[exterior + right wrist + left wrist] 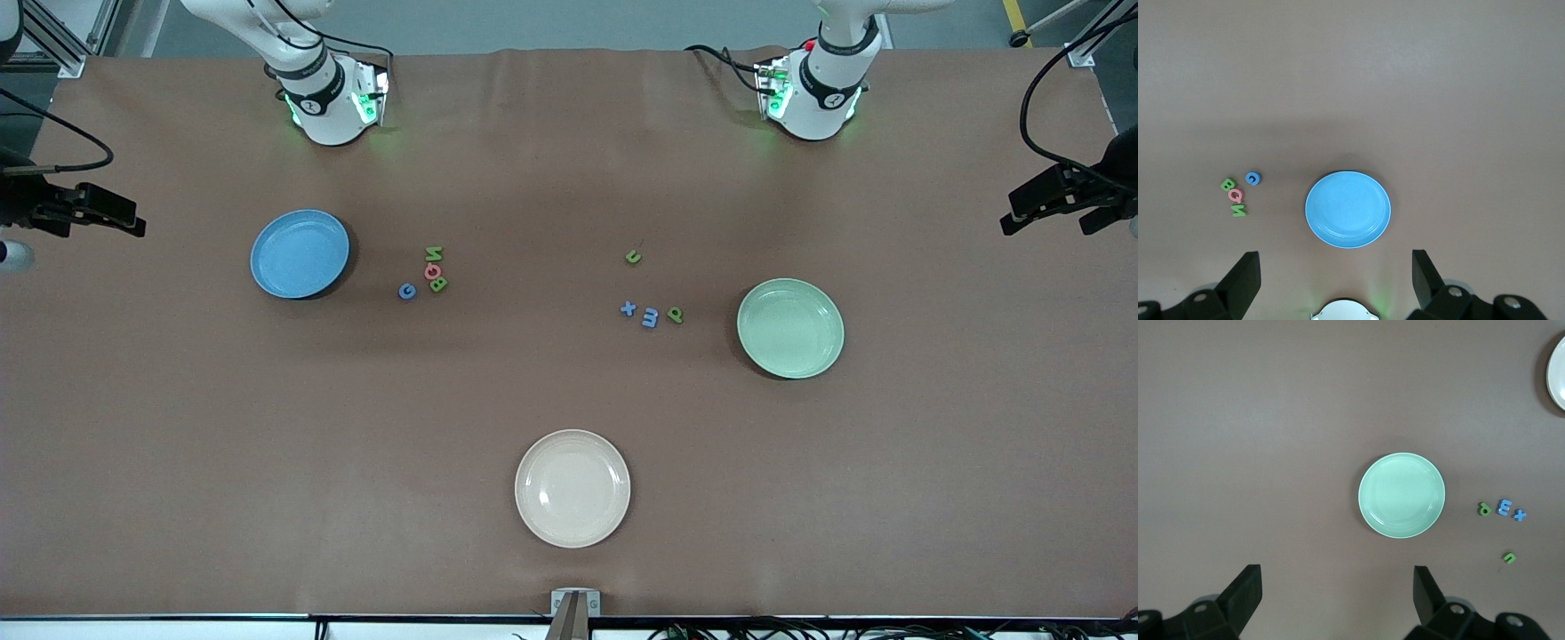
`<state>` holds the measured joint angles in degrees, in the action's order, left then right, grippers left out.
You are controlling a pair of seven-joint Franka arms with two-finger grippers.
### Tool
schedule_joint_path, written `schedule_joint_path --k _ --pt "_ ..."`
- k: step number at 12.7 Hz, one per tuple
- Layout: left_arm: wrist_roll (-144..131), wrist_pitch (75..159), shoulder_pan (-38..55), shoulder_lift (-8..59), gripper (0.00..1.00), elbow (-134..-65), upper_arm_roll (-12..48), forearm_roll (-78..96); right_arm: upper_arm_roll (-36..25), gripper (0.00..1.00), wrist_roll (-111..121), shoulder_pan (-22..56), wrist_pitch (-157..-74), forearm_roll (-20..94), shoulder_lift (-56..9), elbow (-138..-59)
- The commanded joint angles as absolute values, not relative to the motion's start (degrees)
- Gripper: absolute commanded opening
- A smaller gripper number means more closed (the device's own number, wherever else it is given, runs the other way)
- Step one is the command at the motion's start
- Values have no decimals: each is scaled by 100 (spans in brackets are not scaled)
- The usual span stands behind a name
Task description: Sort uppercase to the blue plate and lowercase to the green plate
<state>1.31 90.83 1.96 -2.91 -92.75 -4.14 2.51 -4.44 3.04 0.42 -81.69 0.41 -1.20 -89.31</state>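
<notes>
Three plates on the brown tabletop (178,462): blue plate (300,253), green plate (789,327), cream plate (572,487) nearest the front camera. Both arms wait, raised high by their bases. Left gripper (1338,600) hangs well above the green plate, fingers spread wide, nothing between them. Lowercase letters lie loose on the tabletop beside that plate, off to one side of the gripper: green p (675,314), blue m (650,317), blue x (629,308) in a row, green u (632,257) a bit apart, toward the bases. Right gripper (1336,280) hangs well above the blue plate, fingers also wide apart, holding nothing. Uppercase letters cluster beside the blue plate: green N (433,253), pinkish-red round letter (434,271), green B (438,284) touching in a line, blue G (407,291) just beside. Both coloured plates hold no letters.
</notes>
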Motion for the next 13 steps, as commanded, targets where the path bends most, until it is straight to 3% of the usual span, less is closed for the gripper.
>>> schedule_joint_path --k 1,8,13 --pt "185 9062 202 -246 100 -9149 -404 141 -527 100 316 106 -8270 26 219 -9228" --pt "62 8991 386 -89 100 -9211 -317 210 -501 100 325 -9 -8209 35 668 -9439" --pt "-1395 9262 606 780 100 -9325 718 308 -466 100 387 9 -8297 35 738 -9492"
